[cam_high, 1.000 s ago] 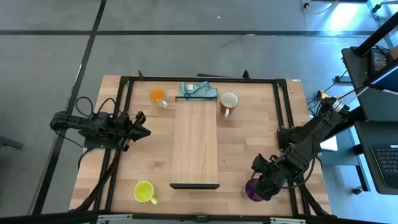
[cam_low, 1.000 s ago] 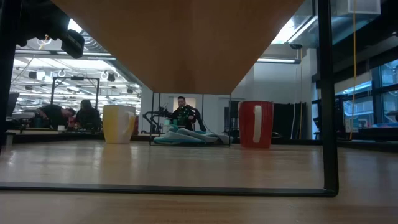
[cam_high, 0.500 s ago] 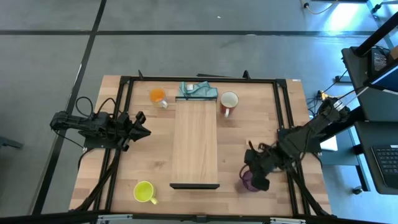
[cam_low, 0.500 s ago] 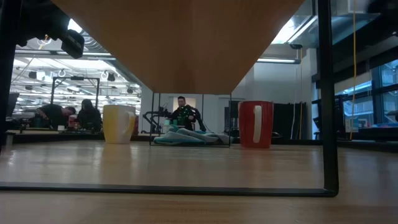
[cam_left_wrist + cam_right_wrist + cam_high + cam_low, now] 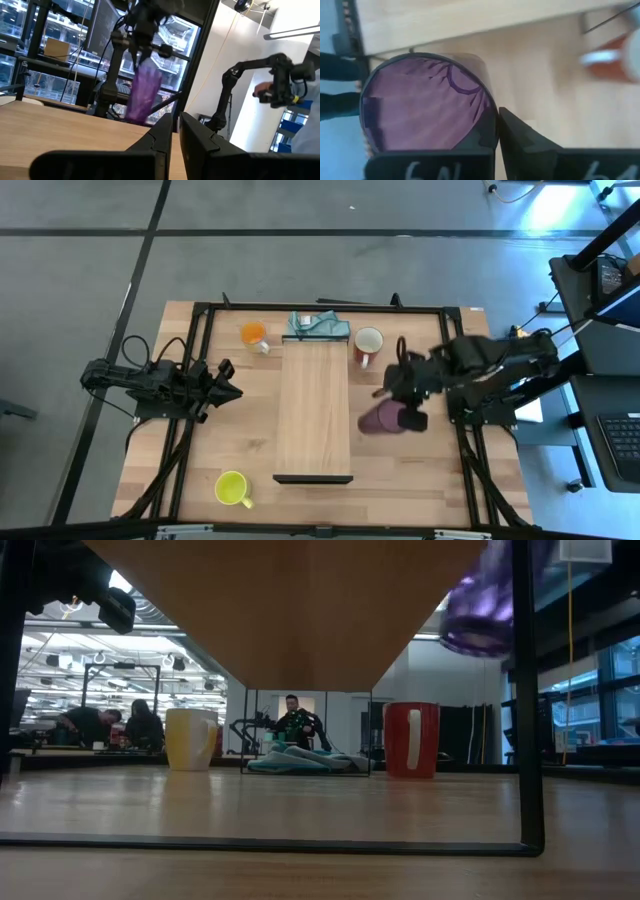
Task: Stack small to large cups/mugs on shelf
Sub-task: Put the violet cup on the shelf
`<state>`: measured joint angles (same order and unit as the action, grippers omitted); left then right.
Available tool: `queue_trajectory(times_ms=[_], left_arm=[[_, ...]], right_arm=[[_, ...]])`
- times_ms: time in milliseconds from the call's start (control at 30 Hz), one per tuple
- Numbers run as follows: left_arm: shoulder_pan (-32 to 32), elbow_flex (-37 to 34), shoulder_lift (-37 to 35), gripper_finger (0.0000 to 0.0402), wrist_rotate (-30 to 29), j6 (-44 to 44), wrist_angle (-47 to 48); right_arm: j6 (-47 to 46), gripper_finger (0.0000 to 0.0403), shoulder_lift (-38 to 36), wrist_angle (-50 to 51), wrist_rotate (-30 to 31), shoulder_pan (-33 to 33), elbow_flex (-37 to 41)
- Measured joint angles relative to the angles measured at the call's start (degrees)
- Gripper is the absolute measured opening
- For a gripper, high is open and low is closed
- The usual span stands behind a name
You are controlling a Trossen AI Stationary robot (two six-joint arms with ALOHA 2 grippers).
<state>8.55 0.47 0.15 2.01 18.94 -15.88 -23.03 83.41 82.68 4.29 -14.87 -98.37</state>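
The right end effector [image 5: 398,416] is hanging over the table [image 5: 420,470] just off the right edge of the shelf [image 5: 314,405], and it's clamped on the rim of the purple tumbler [image 5: 380,419]. The tumbler is up in the air, tipped over on its side in the high view, with its mouth toward the end effector. In the right wrist view you're looking straight into the open mouth of it, with one finger [image 5: 527,142] pressing on the outside of the rim. The low view is catching just its purple bottom up in the top right corner, well clear of the tabletop.

The left end effector [image 5: 232,391] is sitting out over the left side of the table, well apart from everything, with its 2 fingers nearly together and holding nothing.

The other 3 are all standing on the table: the red mug [image 5: 368,344] just off the shelf's far right corner, the orange mug [image 5: 254,335] off the far left corner, and the yellow-green mug [image 5: 233,488] near the shelf's dark-strip end on the left. A teal object [image 5: 317,326] is lying right at the far end of the shelf. Nothing is sitting on the shelf itself.
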Motion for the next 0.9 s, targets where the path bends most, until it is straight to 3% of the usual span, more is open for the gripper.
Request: queue_trajectory(times_ms=[200,533,733,900], left_arm=[[0.01,0.0,0.01,0.003,-0.01,0.0,0.0],[0.01,0.0,0.0,0.003,0.01,0.0,0.0],[0.01,0.0,0.01,0.003,0.01,0.02,0.0],[0.01,0.0,0.01,0.003,0.01,0.0,0.0]], right_arm=[[7.79,0.0008,5.74,5.72,5.15,7.49,-14.03],[16.42,0.0011,23.45,7.39,1.88,19.48,-33.71],[17.53,0.0012,26.75,6.64,-4.37,23.02,-35.98],[19.17,0.0013,27.05,3.3,-4.04,23.85,-36.49]])
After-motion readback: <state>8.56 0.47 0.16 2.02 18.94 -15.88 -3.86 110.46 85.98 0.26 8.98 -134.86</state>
